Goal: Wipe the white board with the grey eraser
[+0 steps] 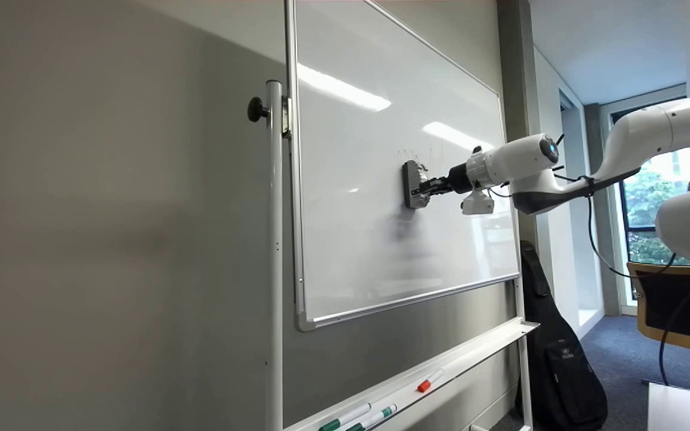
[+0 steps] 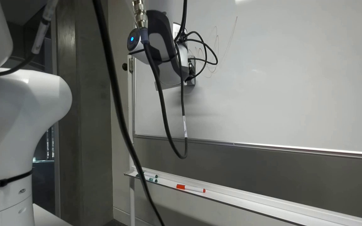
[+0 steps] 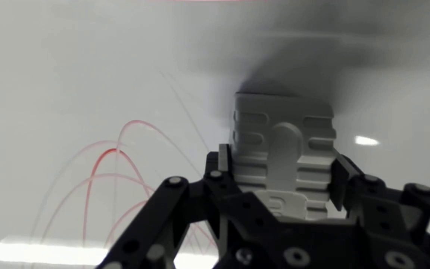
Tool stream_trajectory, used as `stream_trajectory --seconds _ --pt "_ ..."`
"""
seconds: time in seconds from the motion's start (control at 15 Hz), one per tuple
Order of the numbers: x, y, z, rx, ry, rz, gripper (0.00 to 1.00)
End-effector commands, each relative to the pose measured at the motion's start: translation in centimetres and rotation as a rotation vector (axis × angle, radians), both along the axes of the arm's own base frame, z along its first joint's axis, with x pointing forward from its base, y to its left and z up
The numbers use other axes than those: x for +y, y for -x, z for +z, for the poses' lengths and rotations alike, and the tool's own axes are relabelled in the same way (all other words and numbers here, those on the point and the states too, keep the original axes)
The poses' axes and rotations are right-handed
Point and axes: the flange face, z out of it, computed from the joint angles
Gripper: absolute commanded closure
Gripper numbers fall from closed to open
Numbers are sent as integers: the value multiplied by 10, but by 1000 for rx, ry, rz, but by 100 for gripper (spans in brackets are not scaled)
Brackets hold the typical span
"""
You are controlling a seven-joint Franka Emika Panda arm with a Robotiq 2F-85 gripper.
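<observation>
The gripper holds the grey eraser across its width, one finger against each ribbed side. In both exterior views the eraser is at the white board, longer side upright, and appears to touch the surface. In the wrist view, looping red lines run beside it; in an exterior view, thin traces also reach up and to the right of it. Below the board, a white ledge carries a red-capped marker and, apart from it, two green-capped markers lying side by side. A black guitar bag stands behind the far post.
</observation>
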Motion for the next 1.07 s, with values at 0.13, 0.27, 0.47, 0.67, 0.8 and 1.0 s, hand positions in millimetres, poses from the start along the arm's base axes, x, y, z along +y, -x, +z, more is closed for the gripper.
stream_trajectory --seconds 0.13,0.27,0.47,0.67,0.8,1.0 --pt "-40 -18 15 -40 30 -63 62" --pt "-58 -17 18 -49 30 -81 62" --pt "-86 -15 23 -65 27 -115 62" --pt "-119 -13 27 -80 26 -160 62" --pt "-142 -11 30 -87 25 -196 62" --pt "-175 -9 36 -99 23 -246 62"
